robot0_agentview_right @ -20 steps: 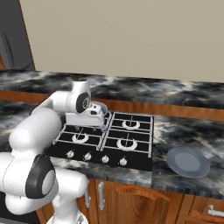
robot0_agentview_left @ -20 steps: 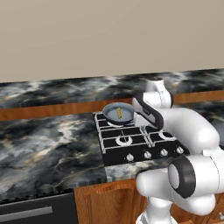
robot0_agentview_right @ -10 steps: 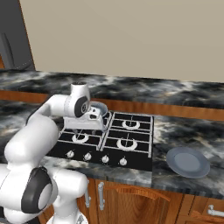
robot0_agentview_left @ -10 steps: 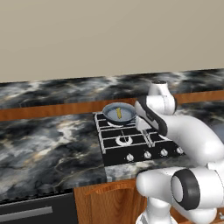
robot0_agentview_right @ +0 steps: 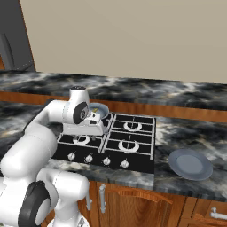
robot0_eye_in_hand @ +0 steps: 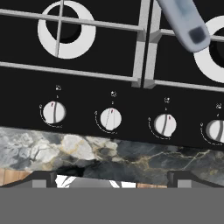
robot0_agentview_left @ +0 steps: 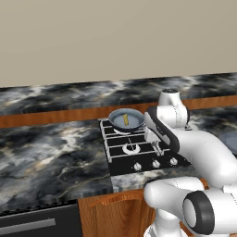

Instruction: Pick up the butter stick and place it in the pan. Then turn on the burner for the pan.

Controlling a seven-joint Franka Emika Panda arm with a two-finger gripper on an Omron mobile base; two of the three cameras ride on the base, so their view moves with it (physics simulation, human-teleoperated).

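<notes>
- Since the earlier pictures the arm has swung forward and lower over the front of the cooktop; the pan and butter stick lie as they did.
- Left base view: the butter stick lies inside the pan, which sits on the rear left burner. The white arm bends over the right half of the cooktop, and the gripper hangs near its front row of knobs. The marbled counter runs to the left.
- Right base view: the pan shows just behind the arm's wrist, on the rear left burner. The gripper points down over the front left part of the cooktop. A grey plate lies on the counter to the right, well apart from the stove.
- Hand view: the jaws stand wide apart and hold nothing; their dark tips rise at the bottom corners. Four silver knobs sit in a row. Above them are a pale-ringed front burner under grate bars and the end of the pan's handle.
</notes>
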